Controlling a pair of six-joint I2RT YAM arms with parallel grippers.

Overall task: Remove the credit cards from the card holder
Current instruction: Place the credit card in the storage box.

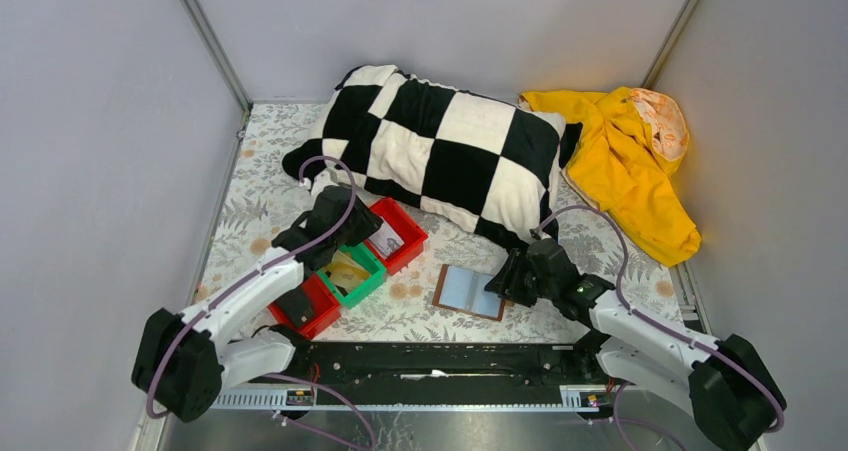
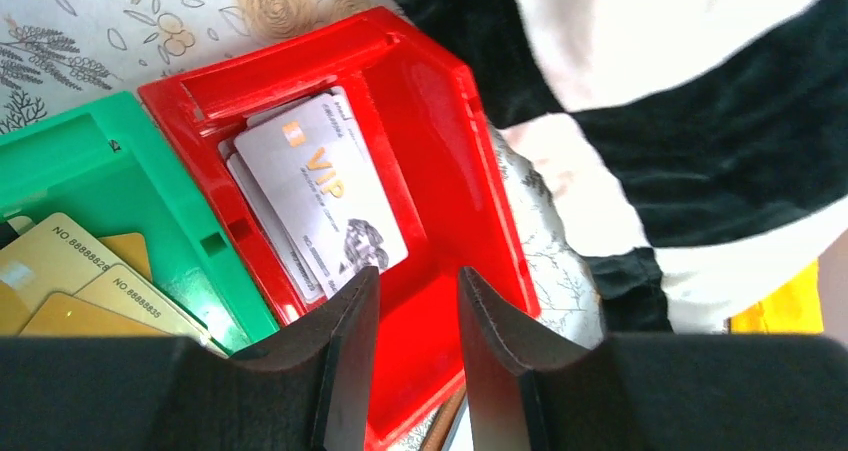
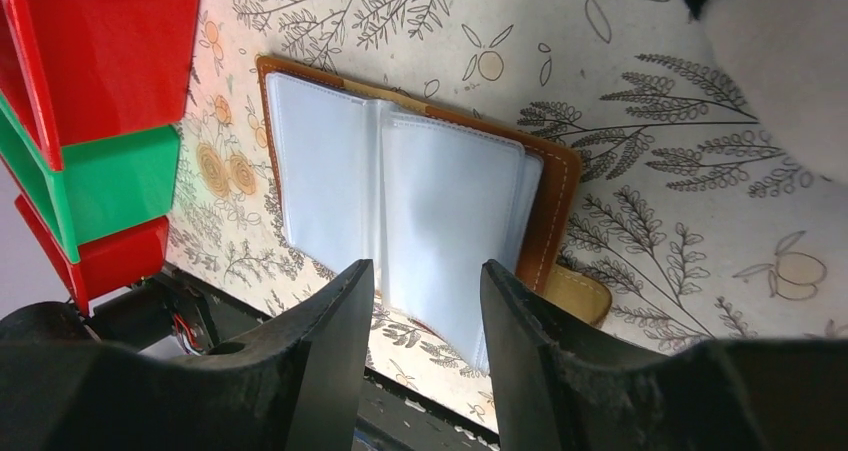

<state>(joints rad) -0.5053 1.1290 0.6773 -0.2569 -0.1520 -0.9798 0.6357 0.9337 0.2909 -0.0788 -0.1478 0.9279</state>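
The top card [image 2: 325, 186] in the far red bin [image 2: 440, 161] is white and reads "VIP" in gold letters; its finer print is too small to read. Gold cards [image 2: 95, 291] in the green bin [image 2: 100, 161] just beside it carry "NO 88888835" and a similar number. The left gripper [image 2: 418, 316] hangs over the red bin, its fingers a narrow gap apart and holding nothing. The card holder [image 3: 400, 201] lies open on the flowered tablecloth [image 3: 650, 171], right of the bins, pale clear sleeves facing up. The right gripper [image 3: 428, 301] hovers over its right edge, fingers partly apart and gripping nothing.
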